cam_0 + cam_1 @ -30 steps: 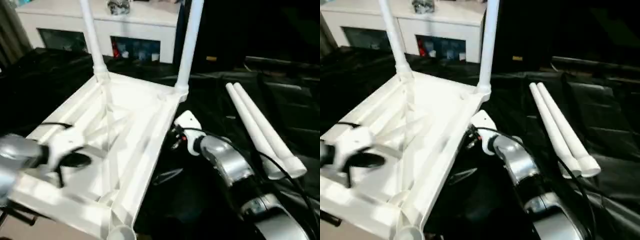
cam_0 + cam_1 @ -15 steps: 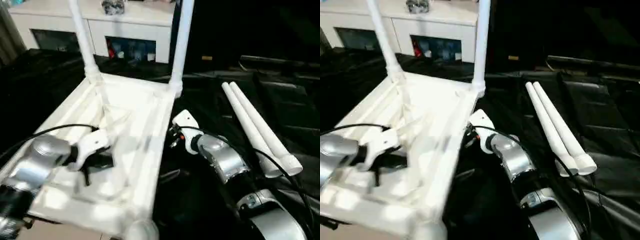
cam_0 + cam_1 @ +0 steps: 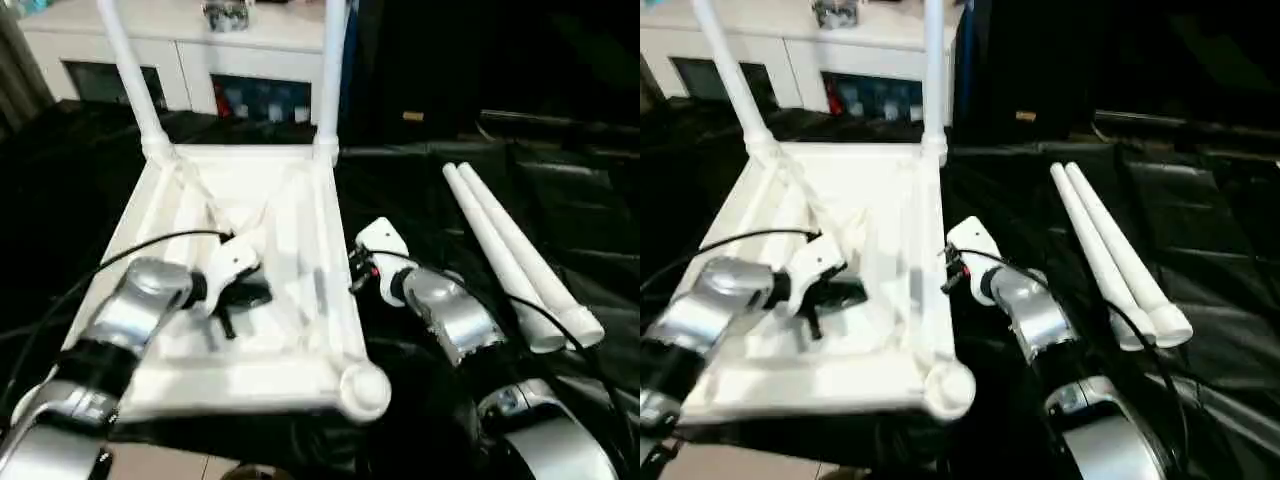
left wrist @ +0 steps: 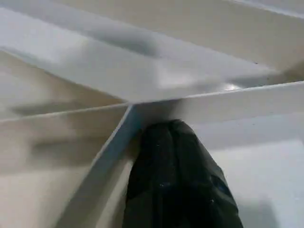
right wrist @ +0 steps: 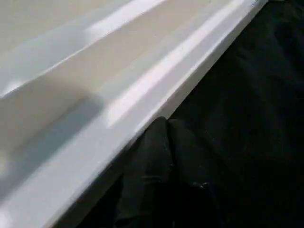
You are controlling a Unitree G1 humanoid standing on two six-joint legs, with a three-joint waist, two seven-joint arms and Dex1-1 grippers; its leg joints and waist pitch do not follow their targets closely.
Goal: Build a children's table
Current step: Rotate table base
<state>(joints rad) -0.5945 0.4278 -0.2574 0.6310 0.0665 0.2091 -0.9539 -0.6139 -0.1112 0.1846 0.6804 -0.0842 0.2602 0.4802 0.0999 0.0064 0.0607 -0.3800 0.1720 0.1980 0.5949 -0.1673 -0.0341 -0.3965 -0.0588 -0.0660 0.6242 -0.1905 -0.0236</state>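
your white plastic children's table top lies upside down on the black sheet, two white tube legs socketed, two more loose legs right. left gripper and right gripper fingers are pressed together, empty. it looks light, stiff and slick; take hold at ribs or rim.

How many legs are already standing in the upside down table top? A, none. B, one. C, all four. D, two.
D: two legs stand upright in the far corner sockets of the table top, while the other two legs lie side by side on the black cloth to its right.
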